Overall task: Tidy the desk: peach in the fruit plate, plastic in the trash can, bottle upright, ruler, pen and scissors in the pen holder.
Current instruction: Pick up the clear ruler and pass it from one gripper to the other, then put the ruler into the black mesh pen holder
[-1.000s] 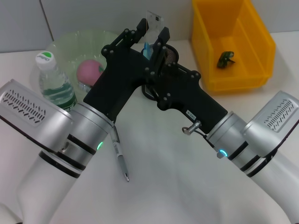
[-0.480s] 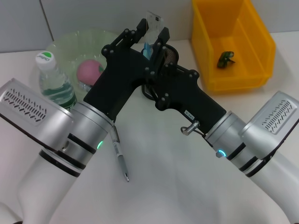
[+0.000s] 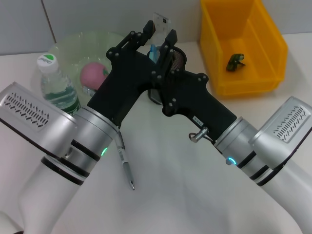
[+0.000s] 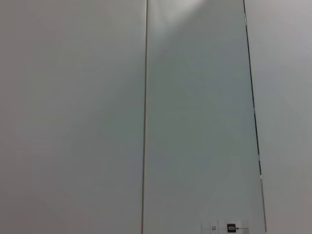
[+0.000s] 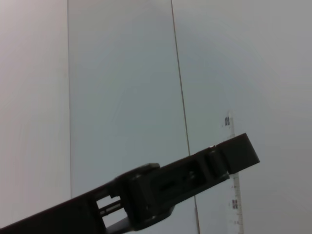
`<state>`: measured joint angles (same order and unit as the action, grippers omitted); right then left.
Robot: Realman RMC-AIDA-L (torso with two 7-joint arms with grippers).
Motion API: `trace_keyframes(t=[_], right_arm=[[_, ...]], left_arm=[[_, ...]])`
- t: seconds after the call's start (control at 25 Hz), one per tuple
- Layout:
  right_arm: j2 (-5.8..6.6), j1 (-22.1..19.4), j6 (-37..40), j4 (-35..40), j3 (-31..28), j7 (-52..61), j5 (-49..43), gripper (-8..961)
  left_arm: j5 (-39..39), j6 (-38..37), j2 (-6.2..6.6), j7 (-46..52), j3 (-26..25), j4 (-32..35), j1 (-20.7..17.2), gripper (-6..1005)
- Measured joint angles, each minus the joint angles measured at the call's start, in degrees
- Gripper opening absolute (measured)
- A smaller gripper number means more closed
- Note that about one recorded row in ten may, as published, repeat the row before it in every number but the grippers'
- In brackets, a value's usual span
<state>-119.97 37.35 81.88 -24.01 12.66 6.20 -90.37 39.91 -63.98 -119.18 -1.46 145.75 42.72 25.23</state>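
Both grippers meet over the black mesh pen holder (image 3: 176, 58) at the back of the desk. A clear ruler (image 3: 161, 22) stands upright there, with my left gripper (image 3: 147, 27) shut on it. Its markings also show in the wrist views (image 4: 229, 227) (image 5: 234, 195). My right gripper (image 3: 169, 40) is right beside the ruler, above the holder. A blue item (image 3: 152, 51) sticks up in the holder. The pen (image 3: 125, 163) lies on the desk beneath my left arm. The pink peach (image 3: 92, 73) sits in the green fruit plate (image 3: 73, 44). The bottle (image 3: 56, 83) stands upright at the left.
A yellow bin (image 3: 243, 83) stands at the back right with a dark green scrap (image 3: 235, 61) inside. Both forearms cross the middle of the desk. A grey wall runs close behind the holder.
My right arm has shifted very slightly. The left arm, the ruler and everything else have stayed in place.
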Motion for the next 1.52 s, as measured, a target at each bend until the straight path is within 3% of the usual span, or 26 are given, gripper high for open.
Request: trace_keyframes(t=[0.4, 0.92, 1.36, 1.52], right_arm=[[0.00, -0.2, -0.2, -0.6, -0.8, 0.0, -0.7, 8], [0.00, -0.4, 0.0, -0.7, -1.3, 0.0, -1.5, 18], [0.00, -0.8, 0.1, -0.3, -1.7, 0.0, -1.6, 27], [0.00, -0.9, 0.4, 0.3, -2.1, 0.0, -1.6, 30]], left_arm=[[-0.2, -0.1, 0.00, 0.3, 0.1, -0.1, -0.2, 415], [-0.6, -0.4, 0.00, 0.6, 0.3, -0.2, -0.4, 418], [-0.6, -0.5, 0.00, 1.5, -0.1, -0.3, -0.3, 639], [-0.6, -0.5, 0.00, 2.4, -0.2, -0.3, -0.4, 672]])
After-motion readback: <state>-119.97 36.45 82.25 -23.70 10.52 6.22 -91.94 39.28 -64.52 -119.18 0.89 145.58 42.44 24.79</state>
